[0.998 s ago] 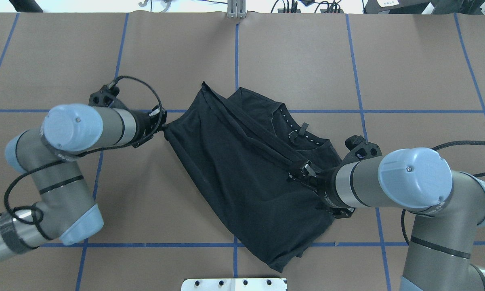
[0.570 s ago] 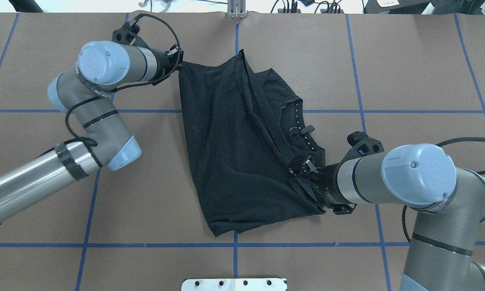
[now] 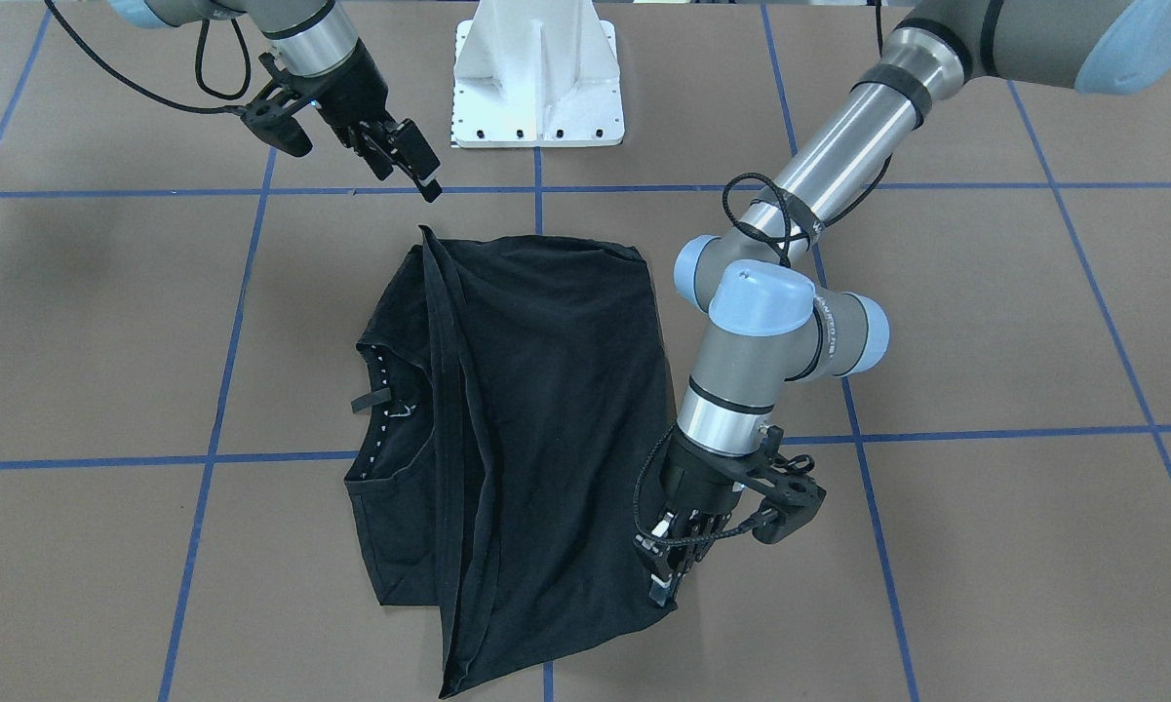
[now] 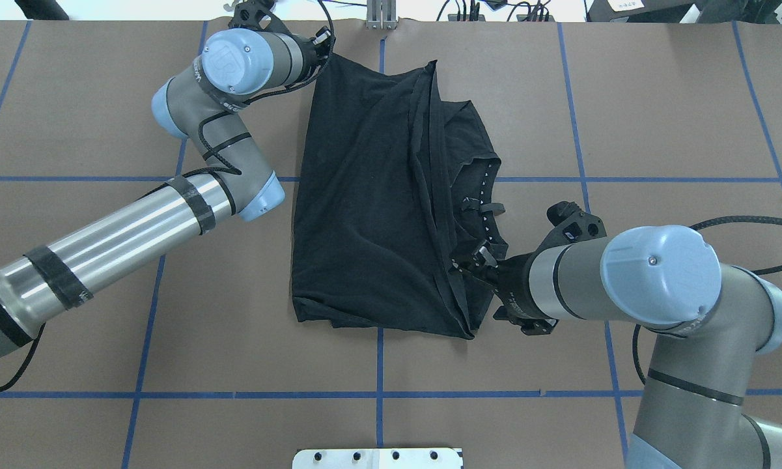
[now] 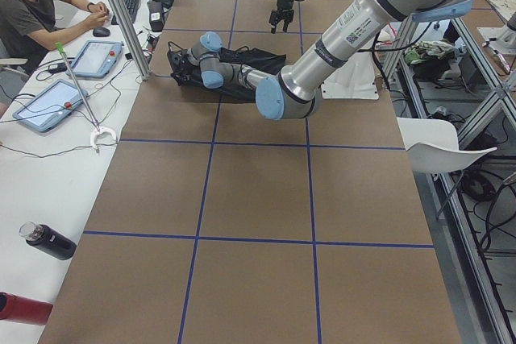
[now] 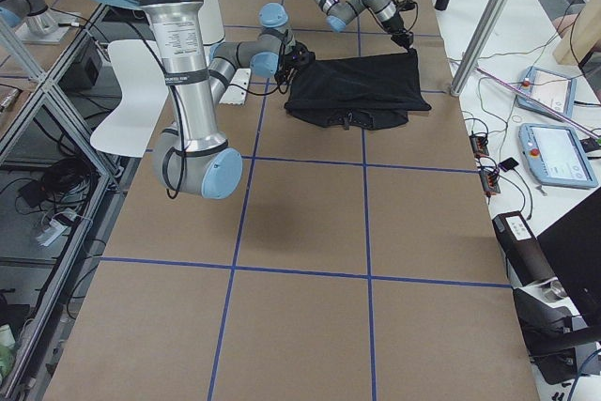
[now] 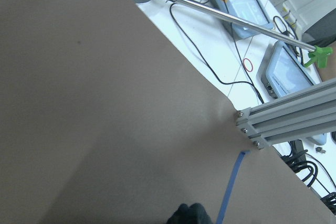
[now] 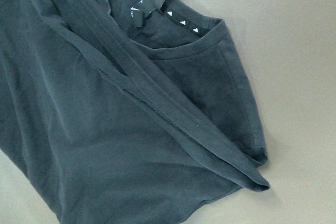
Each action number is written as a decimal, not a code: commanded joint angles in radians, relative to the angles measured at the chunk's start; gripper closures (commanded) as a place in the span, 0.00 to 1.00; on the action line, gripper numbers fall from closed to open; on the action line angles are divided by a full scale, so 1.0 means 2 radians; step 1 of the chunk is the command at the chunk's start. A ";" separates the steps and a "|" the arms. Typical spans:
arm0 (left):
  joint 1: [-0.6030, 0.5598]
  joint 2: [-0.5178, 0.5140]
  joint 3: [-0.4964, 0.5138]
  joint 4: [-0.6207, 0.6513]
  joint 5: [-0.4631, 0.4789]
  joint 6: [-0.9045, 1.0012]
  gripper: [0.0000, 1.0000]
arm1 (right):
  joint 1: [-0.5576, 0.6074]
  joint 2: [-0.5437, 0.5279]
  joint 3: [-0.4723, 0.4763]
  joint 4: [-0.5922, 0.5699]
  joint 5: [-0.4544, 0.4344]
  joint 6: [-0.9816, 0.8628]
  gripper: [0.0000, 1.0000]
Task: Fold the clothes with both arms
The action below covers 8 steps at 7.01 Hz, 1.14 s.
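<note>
T-shirt: the black T-shirt (image 4: 364, 195) lies on the brown desk (image 4: 657, 130), in the middle of its width and reaching from mid-desk toward the far edge, away from the robot. It is doubled over lengthwise, with a long folded band running along it.
Collar: the collar (image 4: 485, 195) is on the shirt's right side. It is open upward, showing a row of small white marks inside and a small black loop.
Left arm: the left arm (image 4: 117, 241) stretches across the left half of the desk to the shirt's far left corner.
Left gripper: the left gripper (image 3: 662, 583) is raised off the desk, pressed together on that corner of the T-shirt. The left wrist view shows only a dark scrap of cloth at its lower edge.
Right arm: the right arm (image 4: 657, 273) comes in from the right and ends near the shirt's near right corner.
Right gripper: the right gripper (image 3: 409, 174) is lifted off the desk, spread and holding nothing. In the front view it is apart from the cloth, just beyond the shirt's corner.
Desk markings: blue tape lines (image 4: 379, 365) form a grid, and one line passes under the shirt.
Robot base: a white mounting base (image 3: 536, 88) stands at the near edge.
Surroundings: a person (image 5: 36, 6) sits at a side bench beyond the far edge.
</note>
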<state>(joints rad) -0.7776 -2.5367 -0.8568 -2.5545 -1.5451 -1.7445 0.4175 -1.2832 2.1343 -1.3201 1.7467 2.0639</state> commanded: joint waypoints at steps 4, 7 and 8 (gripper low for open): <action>-0.005 0.148 -0.272 0.080 -0.094 0.006 0.00 | -0.021 0.030 -0.049 -0.010 -0.049 -0.079 0.00; -0.007 0.272 -0.440 0.164 -0.116 0.070 0.00 | -0.053 0.067 -0.049 -0.145 -0.047 -0.427 0.18; -0.008 0.293 -0.451 0.164 -0.117 0.069 0.00 | -0.055 0.069 -0.058 -0.159 -0.050 -0.510 0.36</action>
<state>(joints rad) -0.7911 -2.0169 -1.7043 -2.2357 -1.7690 -1.6203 0.3201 -1.1556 2.0345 -1.5855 1.6519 1.2660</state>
